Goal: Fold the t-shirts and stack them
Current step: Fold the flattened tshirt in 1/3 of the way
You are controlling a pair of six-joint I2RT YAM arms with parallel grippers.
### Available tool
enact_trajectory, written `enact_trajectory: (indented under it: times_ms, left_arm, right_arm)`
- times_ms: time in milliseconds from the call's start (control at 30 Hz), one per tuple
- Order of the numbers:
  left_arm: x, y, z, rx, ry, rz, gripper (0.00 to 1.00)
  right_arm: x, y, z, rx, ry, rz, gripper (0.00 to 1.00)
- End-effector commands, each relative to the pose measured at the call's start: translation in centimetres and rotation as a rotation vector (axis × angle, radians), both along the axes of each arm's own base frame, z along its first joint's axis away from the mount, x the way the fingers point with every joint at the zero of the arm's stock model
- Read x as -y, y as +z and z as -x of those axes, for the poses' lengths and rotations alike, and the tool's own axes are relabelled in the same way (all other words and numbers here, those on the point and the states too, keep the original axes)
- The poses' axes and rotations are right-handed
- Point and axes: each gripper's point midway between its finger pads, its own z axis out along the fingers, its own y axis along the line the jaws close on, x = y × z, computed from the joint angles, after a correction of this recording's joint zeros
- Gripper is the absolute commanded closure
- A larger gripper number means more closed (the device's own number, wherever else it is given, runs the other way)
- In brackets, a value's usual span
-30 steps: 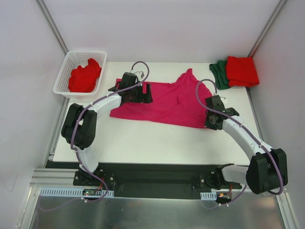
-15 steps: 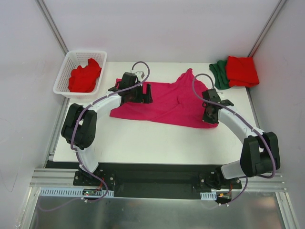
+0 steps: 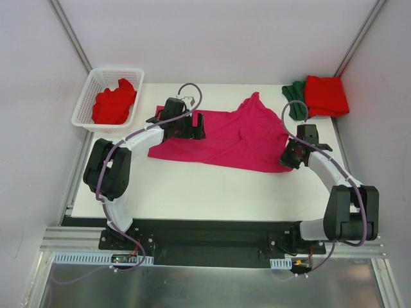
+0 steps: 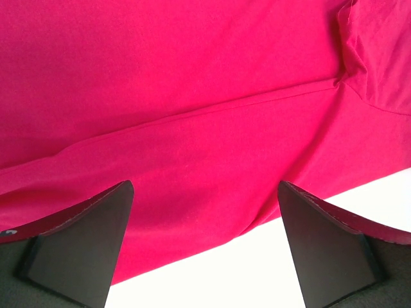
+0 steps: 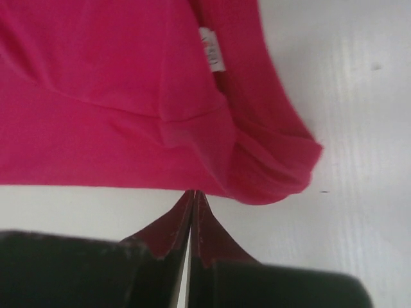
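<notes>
A magenta-pink t-shirt point(image 3: 225, 138) lies spread and partly doubled over on the white table; it fills the left wrist view point(image 4: 192, 96). My left gripper point(image 3: 200, 125) point(image 4: 205, 186) hovers open above the shirt's left part, over its near hem, with nothing between the fingers. My right gripper point(image 3: 287, 160) point(image 5: 194, 192) is shut, its tips just above the bunched right hem of the shirt point(image 5: 128, 96); no cloth shows between them. A folded red t-shirt point(image 3: 326, 95) lies on a folded dark green one point(image 3: 294, 99) at the back right. A crumpled red t-shirt point(image 3: 114, 102) sits in the basket.
The white lattice basket point(image 3: 87, 96) stands off the table's back left corner. White walls with metal posts close in the back and sides. Bare table point(image 3: 212, 192) lies between the shirt and the arm bases. A white label point(image 5: 210, 51) shows inside the shirt's collar.
My right arm turned its shut gripper, keeping the tips near the shirt's right edge. The left arm and the shirt stayed put.
</notes>
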Motion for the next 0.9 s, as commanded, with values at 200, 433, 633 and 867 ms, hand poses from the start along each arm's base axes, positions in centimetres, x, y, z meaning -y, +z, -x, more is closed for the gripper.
enact_trajectory:
  times_ms: [200,433,633,867]
  left_arm:
    - [0.5,-0.3,-0.3,0.005,-0.029,0.006,0.05]
    - [0.7,-0.5,-0.4,-0.002,-0.034,0.013,0.05]
    - [0.6,-0.8,-0.4,-0.004,-0.034,0.006,0.05]
    - [0.5,-1.3,-0.3,-0.013,-0.034,-0.003,0.05]
  right_arm:
    - [-5.6,6.4,-1.7,0.345,0.198,-0.426,0.99]
    - [-4.0,4.2,-2.1,0.357,0.074,-0.579,0.99]
    - [-4.0,1.5,-2.4,0.342,-0.005,-0.762,0.99]
    - [-3.4,0.6,-2.5,0.323,-0.031,-0.735,0.99]
